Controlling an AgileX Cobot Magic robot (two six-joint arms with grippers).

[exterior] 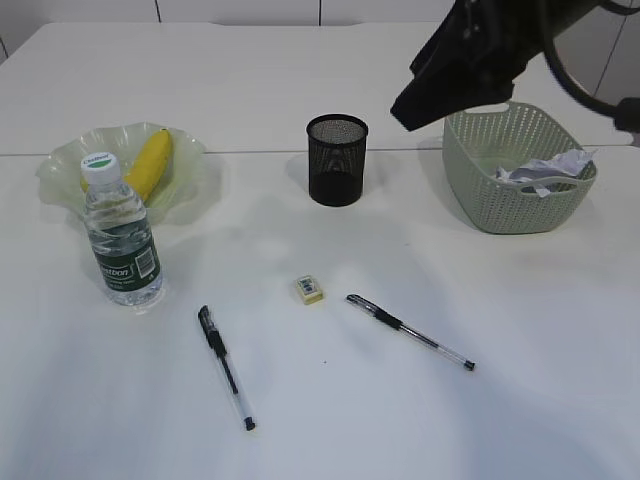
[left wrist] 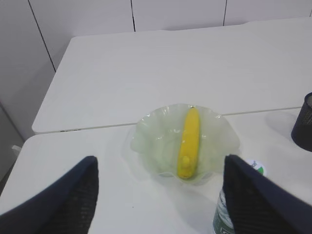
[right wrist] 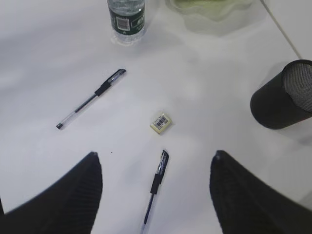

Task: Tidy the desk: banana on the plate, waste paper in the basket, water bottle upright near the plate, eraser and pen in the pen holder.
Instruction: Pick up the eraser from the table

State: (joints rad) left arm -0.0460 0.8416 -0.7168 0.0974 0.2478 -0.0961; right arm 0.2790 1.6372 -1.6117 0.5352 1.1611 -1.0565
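Note:
The banana (exterior: 150, 163) lies in the pale green plate (exterior: 58, 172), with the water bottle (exterior: 121, 240) upright just in front. Crumpled waste paper (exterior: 552, 167) sits in the basket (exterior: 505, 205). A yellow eraser (exterior: 309, 290) lies between two pens (exterior: 225, 367) (exterior: 410, 332) before the black mesh pen holder (exterior: 337, 160). My left gripper (left wrist: 159, 161) hangs open and empty short of the banana (left wrist: 189, 144) and plate (left wrist: 146, 127). My right gripper (right wrist: 156, 154) is open and empty high over one pen (right wrist: 156, 185), near the eraser (right wrist: 161, 122). Its arm (exterior: 465, 55) hangs between holder and basket.
The table's back edge and a seam run behind the plate and holder. The bottle cap (left wrist: 256, 167) shows by my left gripper's right finger. In the right wrist view the pen holder (right wrist: 282, 97) stands right, the second pen (right wrist: 92, 100) and bottle (right wrist: 126, 19) farther off.

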